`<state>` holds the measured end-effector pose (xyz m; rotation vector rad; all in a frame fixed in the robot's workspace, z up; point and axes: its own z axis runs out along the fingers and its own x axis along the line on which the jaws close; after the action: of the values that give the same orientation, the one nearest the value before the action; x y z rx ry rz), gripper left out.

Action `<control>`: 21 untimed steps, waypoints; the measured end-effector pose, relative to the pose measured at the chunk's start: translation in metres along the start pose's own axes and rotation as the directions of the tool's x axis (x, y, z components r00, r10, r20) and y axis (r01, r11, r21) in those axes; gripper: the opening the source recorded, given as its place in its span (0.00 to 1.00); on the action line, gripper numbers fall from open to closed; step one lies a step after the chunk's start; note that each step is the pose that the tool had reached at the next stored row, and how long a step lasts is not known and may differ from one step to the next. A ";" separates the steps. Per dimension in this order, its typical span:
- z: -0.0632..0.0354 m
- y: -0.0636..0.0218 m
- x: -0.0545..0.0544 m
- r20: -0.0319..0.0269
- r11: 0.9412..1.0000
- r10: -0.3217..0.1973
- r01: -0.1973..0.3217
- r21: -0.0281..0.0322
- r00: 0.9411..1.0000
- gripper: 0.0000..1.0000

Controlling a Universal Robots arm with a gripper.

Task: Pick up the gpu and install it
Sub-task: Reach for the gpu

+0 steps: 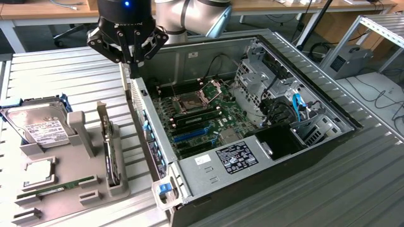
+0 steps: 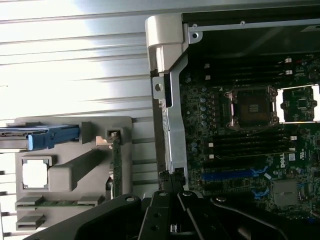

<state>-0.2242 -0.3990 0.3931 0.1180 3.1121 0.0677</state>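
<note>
GPU [image 1: 111,158] [image 2: 116,165] stands on edge in a slot of the grey parts holder [image 1: 75,137] [image 2: 70,172], lower left of the exterior view, w/ nothing touching it. Same holder carries a hard drive [image 1: 38,125] in a blue bracket at mid-left, then a square CPU chip [image 1: 39,172] and a thin RAM stick [image 1: 54,189] toward the bottom-left corner.

Just to the exterior view's right of the holder lies the open PC case [image 1: 328,137], side panel off. Its motherboard [image 1: 208,113] [image 2: 250,125] faces up, w/ the CPU socket [image 1: 189,103] [image 2: 252,107] near the middle and blue slots [image 1: 189,135] below it.

Gripper [image 1: 132,65] [image 2: 172,200] hangs at the upper centre-left of the frame, over the case wall nearest the holder. Fingers are pressed together w/ nothing between them. It sits above and apart from the GPU. Everything rests on a ribbed metal table [image 1: 63,80].
</note>
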 end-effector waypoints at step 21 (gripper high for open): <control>-0.0004 -0.0010 0.014 0.000 1.000 0.000 0.000 0.000 1.000 0.11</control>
<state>-0.2380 -0.3990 0.3930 0.1179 3.1121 0.0677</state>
